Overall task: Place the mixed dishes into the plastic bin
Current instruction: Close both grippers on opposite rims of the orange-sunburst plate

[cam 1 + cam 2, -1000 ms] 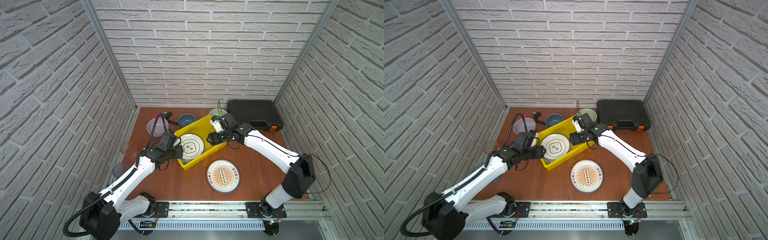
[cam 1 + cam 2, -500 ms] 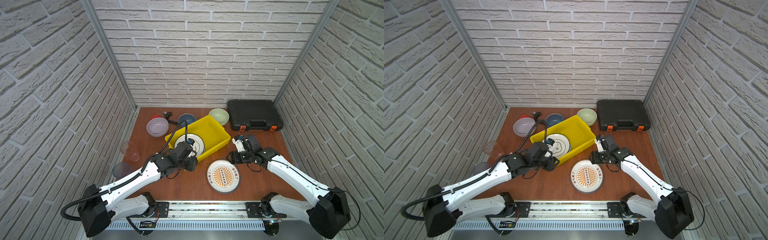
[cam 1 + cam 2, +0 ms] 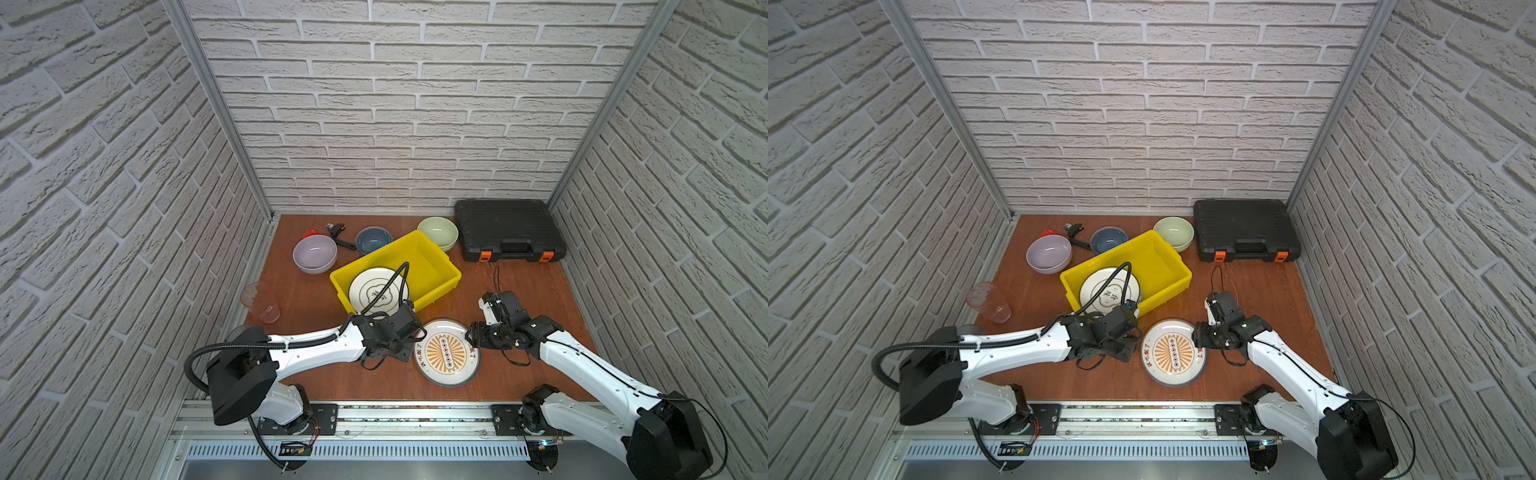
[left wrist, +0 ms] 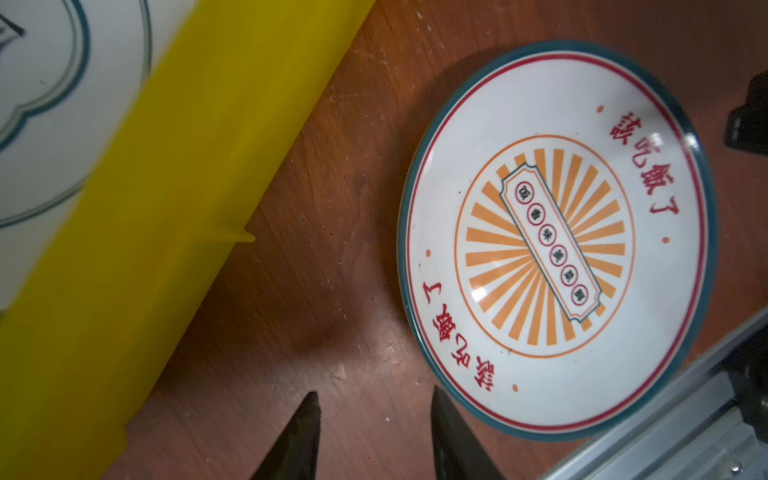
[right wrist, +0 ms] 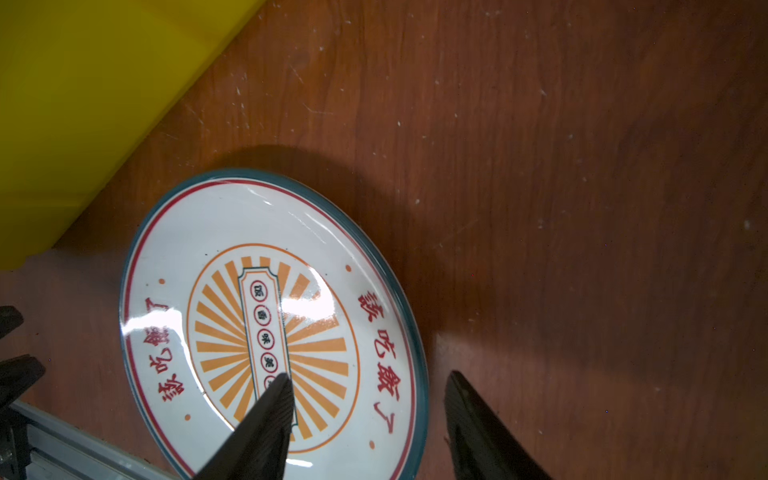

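Observation:
The plastic bin (image 3: 444,269), bright yellow, sits mid-table with a white printed plate (image 3: 376,291) inside. In front of it a white plate with an orange sunburst (image 3: 446,353) (image 3: 1173,353) lies flat on the table. My left gripper (image 3: 413,343) (image 4: 374,399) is open just off that plate's left rim, with only bare wood between its fingers. My right gripper (image 3: 471,334) (image 5: 368,378) is open at the right rim, one finger over the plate (image 5: 266,332) and one outside it. Lilac (image 3: 314,253), dark-blue (image 3: 373,240) and pale-green (image 3: 437,232) bowls stand behind the bin. A tinted tumbler (image 3: 259,301) stands at the left.
A black case (image 3: 509,230) with orange latches fills the back right corner. A red-and-black wrench (image 3: 338,235) lies between the lilac and dark-blue bowls. The table's metal front rail (image 3: 415,409) runs just in front of the sunburst plate.
Both grippers have left the yellow bin's sides and come forward and down to either side of the sunburst plate. Their jaws have narrowed somewhat.

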